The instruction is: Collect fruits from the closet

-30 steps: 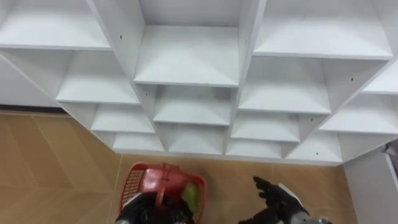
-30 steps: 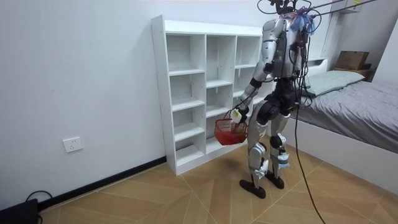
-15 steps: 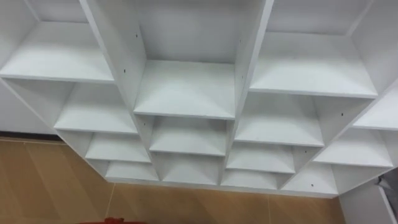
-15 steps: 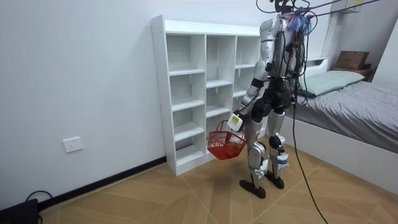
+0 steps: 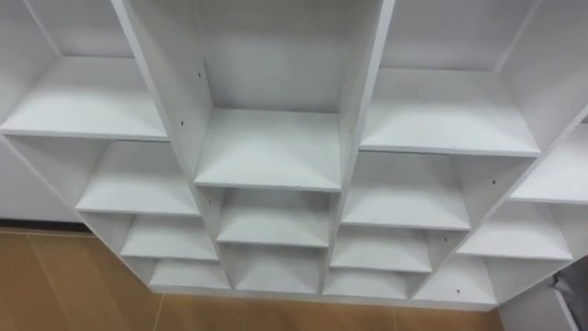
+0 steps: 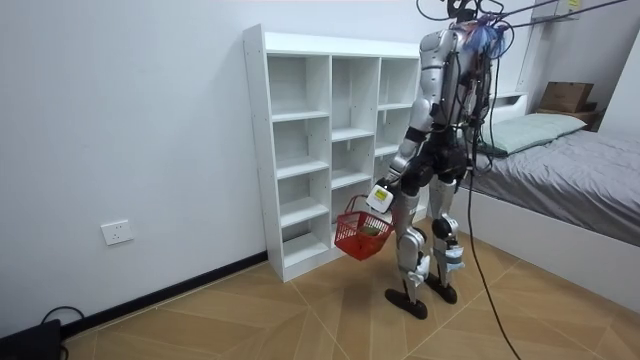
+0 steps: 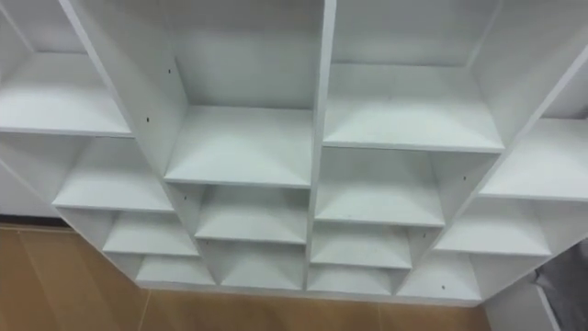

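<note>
Place: a bedroom in a home, by all I see around me.
Storage: a tall white open-shelved closet [image 5: 266, 147] of square compartments stands before me, against a plain white wall [image 6: 120, 100].
Bed: a low bed with a grey cover [image 6: 580, 170] and a pale pillow [image 6: 535, 128] lies at the room view's right.
Floor: a light brown wooden herringbone floor [image 6: 300, 320] under me, with a black skirting board [image 6: 190, 285] along the wall.
Fittings: a white wall socket [image 6: 117, 232] sits low on the wall; a brown cardboard box [image 6: 565, 96] rests beyond the pillow.
</note>
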